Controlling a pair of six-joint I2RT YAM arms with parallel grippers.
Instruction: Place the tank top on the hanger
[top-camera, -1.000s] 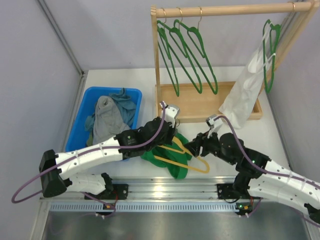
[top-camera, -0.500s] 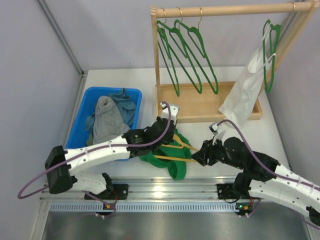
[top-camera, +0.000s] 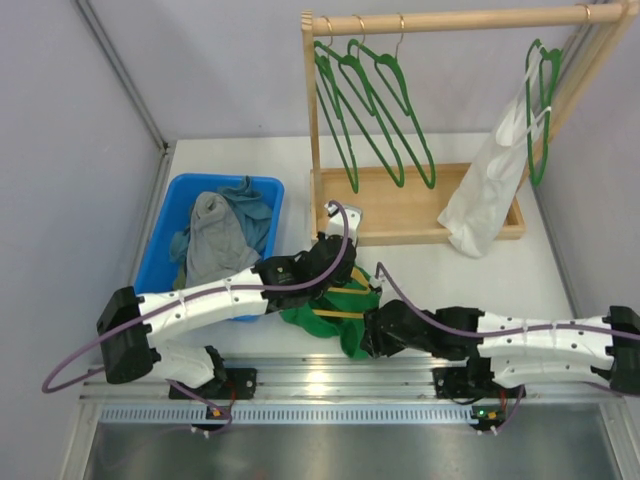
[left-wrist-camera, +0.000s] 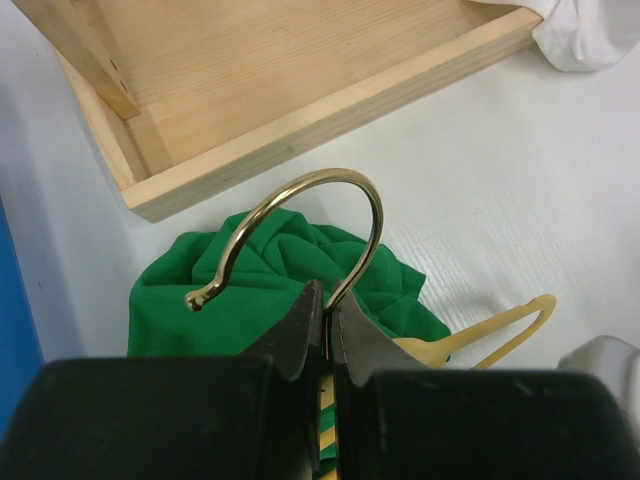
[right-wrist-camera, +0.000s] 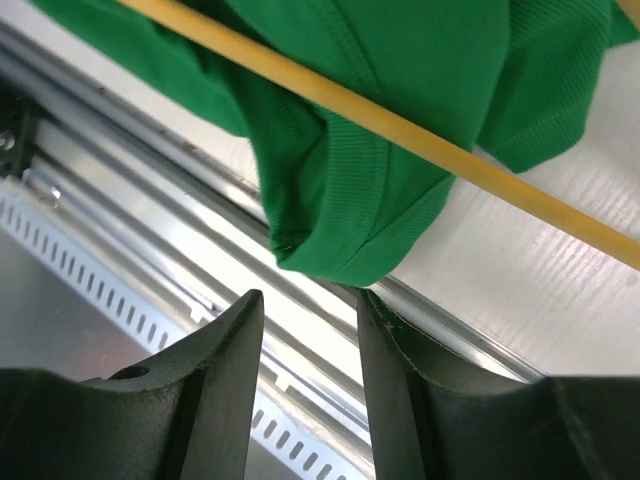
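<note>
The bright green tank top (top-camera: 325, 322) lies crumpled on the white table near the front edge. The yellow hanger (top-camera: 340, 313) lies on and partly in it. My left gripper (top-camera: 336, 264) is shut on the base of the hanger's metal hook (left-wrist-camera: 345, 185), above the tank top (left-wrist-camera: 260, 275); a yellow arm of the hanger (left-wrist-camera: 500, 325) sticks out to the right. My right gripper (top-camera: 368, 336) is open, its jaws (right-wrist-camera: 308, 300) just short of the tank top's hem (right-wrist-camera: 340, 225). The hanger's yellow bar (right-wrist-camera: 540, 205) crosses the fabric there.
A blue bin (top-camera: 170, 215) with grey and teal clothes stands at the left. A wooden rack (top-camera: 400, 205) behind holds dark green hangers (top-camera: 375, 100) and a white garment (top-camera: 490, 190). An aluminium rail (top-camera: 330, 378) runs along the near edge, right under the right gripper.
My right arm has swung down and left, from beside the hanger's right end to the tank top's near edge. The hanger has stayed nearly in place with my left gripper.
</note>
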